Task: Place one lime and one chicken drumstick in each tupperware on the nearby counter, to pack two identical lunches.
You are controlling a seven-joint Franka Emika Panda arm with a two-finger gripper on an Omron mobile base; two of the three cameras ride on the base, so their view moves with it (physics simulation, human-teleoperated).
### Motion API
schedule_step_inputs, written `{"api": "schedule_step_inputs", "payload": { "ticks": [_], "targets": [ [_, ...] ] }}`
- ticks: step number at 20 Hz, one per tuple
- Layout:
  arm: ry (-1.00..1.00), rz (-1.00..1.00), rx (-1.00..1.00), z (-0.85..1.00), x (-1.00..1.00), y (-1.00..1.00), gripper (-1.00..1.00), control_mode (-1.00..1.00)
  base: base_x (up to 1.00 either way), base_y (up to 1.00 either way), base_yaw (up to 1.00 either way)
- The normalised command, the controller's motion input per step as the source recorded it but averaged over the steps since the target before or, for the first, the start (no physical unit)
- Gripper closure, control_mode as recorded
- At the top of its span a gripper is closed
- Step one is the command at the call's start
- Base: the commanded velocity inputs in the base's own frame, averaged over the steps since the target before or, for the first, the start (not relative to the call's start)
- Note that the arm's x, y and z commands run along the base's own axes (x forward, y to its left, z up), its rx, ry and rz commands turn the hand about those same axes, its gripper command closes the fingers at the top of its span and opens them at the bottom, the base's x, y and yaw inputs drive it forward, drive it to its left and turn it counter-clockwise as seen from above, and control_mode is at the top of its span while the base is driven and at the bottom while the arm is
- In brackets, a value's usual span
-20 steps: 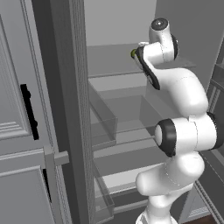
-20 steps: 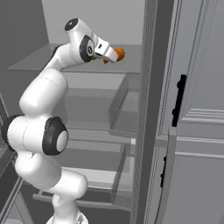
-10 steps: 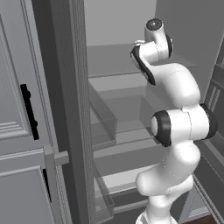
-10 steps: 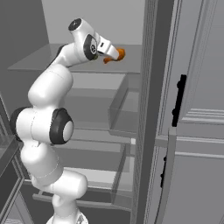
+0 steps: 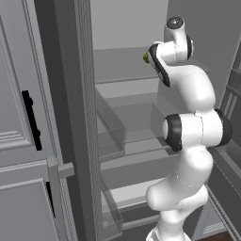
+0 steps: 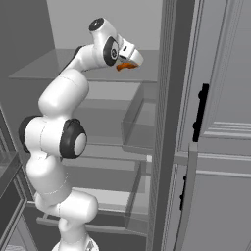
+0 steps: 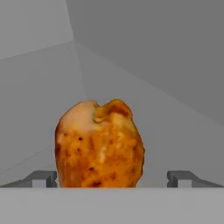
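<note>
A golden-brown chicken drumstick [image 7: 99, 144] stands close in front of the hand camera, between the two fingertips of my gripper [image 7: 111, 177]. The gripper is open: the left fingertip [image 7: 43, 178] is near the drumstick's side and a clear gap shows at the right one. In the right base view the drumstick [image 6: 126, 65] peeks out orange just under the gripper [image 6: 133, 60], above the fridge's upper shelf [image 6: 98, 73]. A small green lime [image 5: 146, 57] shows beside the arm's upper link. The tupperware and the counter are out of view.
The arm reaches into an open grey fridge with a glass shelf [image 5: 127, 80] and clear drawers [image 5: 113, 136]. A grey door with a black handle [image 5: 30, 120] stands at the left, and another door handle [image 6: 200, 110] at the right.
The arm's upper links have swung and straightened upward while the hand stays over the upper shelf. The drumstick now shows slightly lower and closer under the gripper.
</note>
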Motion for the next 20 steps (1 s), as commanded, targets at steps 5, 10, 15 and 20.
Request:
{"api": "schedule_step_inputs", "payload": {
  "ticks": [5,10,15,20],
  "targets": [
    [0.0,0.0,0.03,-0.52,0.07,0.0,-1.0,-1.0,0.0,0.0,0.0],
    [0.0,0.0,0.0,-0.38,0.01,0.0,-1.0,-1.0,0.0,0.0,0.0],
    [0.0,0.05,0.07,-0.4,0.0,0.0,-1.0,-1.0,0.0,0.0,0.0],
    [0.0,0.03,0.05,-0.09,0.0,0.0,-1.0,-1.0,0.0,0.0,0.0]
  ]
}}
